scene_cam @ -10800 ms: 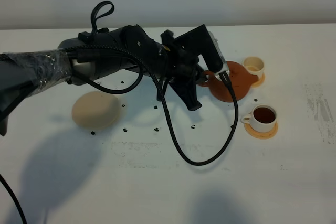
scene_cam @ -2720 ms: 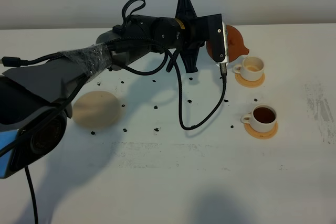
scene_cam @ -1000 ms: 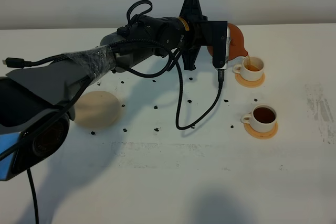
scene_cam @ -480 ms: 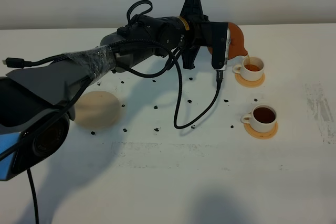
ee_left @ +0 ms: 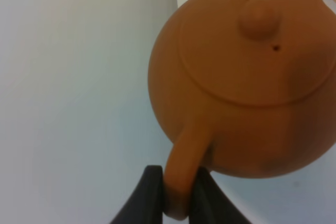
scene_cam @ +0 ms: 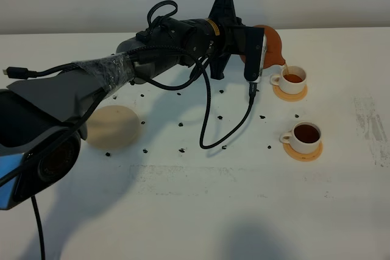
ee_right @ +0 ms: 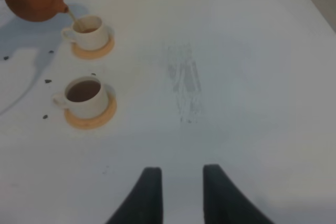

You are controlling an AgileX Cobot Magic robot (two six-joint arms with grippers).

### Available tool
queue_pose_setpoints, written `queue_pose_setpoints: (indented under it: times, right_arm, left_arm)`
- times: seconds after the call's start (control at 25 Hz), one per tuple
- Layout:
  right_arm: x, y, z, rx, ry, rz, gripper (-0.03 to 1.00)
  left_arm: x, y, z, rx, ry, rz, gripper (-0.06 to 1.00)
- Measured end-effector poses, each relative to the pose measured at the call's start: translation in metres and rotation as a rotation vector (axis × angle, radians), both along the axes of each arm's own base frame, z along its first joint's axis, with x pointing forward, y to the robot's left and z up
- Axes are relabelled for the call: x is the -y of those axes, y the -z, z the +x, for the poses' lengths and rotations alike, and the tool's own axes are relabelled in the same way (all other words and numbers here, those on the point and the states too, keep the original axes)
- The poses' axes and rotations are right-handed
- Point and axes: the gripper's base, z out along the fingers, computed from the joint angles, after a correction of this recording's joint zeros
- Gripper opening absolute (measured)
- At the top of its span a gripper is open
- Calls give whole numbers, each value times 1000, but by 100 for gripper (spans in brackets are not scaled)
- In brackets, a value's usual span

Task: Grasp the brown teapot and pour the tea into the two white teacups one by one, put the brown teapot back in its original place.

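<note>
My left gripper (scene_cam: pixel 259 53) is shut on the loop handle of the brown teapot (scene_cam: pixel 272 45) and holds it tilted above the far white teacup (scene_cam: pixel 291 79), with a thin stream of tea running from the spout into it. In the left wrist view the teapot (ee_left: pixel 247 77) fills the upper right of the frame and its handle sits between the black fingers (ee_left: pixel 149 192). The near teacup (scene_cam: pixel 304 134) holds dark tea. Both cups stand on orange-tan coasters. The pale beige coaster (scene_cam: pixel 111 126) lies bare at the left. My right gripper (ee_right: pixel 178 192) is open above bare table, apart from the cups (ee_right: pixel 84 97).
Small dark specks are scattered over the white table (scene_cam: pixel 201 205) around the beige coaster and between it and the cups. A black cable (scene_cam: pixel 228 132) hangs from the left arm down to the table. A scuffed patch (scene_cam: pixel 372 127) marks the table's right side.
The teapot stays tilted over the far cup, and the tea in that cup has risen and darkened. The hanging cable has swung slightly. The right arm has not moved.
</note>
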Motion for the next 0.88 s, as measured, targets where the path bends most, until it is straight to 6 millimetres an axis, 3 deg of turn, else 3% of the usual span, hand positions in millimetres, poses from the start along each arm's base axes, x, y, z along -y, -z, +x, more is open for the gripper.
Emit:
queue_pose_setpoints:
  times: [0.88]
  right_arm:
    - [0,0,0,0,0,0,22]
  left_arm:
    - [8,-2,-4,48,29,35,8]
